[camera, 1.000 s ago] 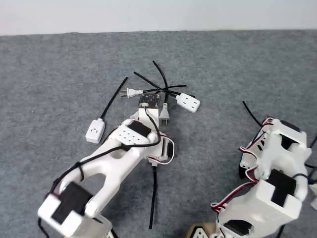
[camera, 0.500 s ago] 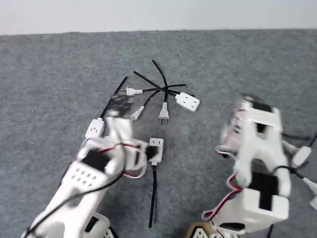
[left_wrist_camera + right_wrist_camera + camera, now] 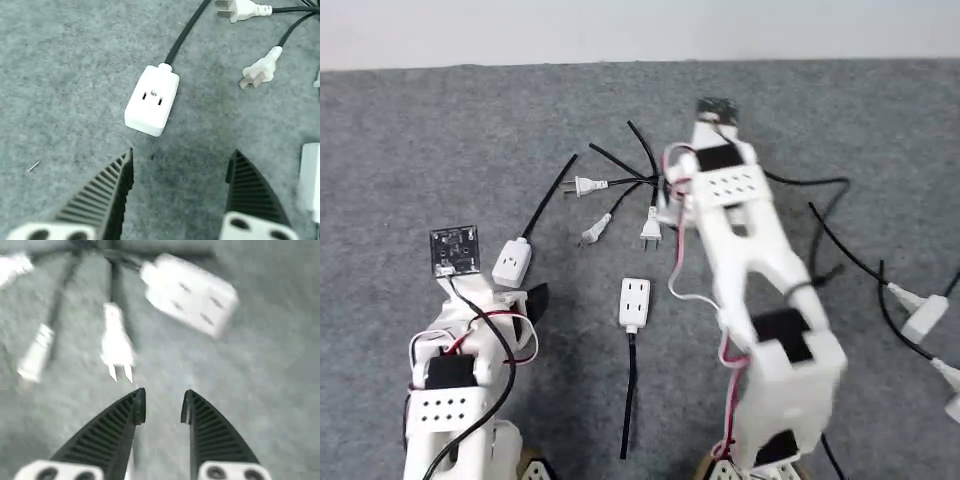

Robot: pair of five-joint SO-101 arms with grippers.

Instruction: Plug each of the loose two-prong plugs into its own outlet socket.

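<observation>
Currently left fingers point(image 3: 102, 195) gape before a socket point(image 3: 152, 100); right fingers point(image 3: 120, 425), slightly parted, sit just short of a plug point(image 3: 116, 347).

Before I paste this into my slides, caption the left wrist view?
Open left gripper near a white outlet socket on grey carpet, two loose plugs beyond.
</observation>
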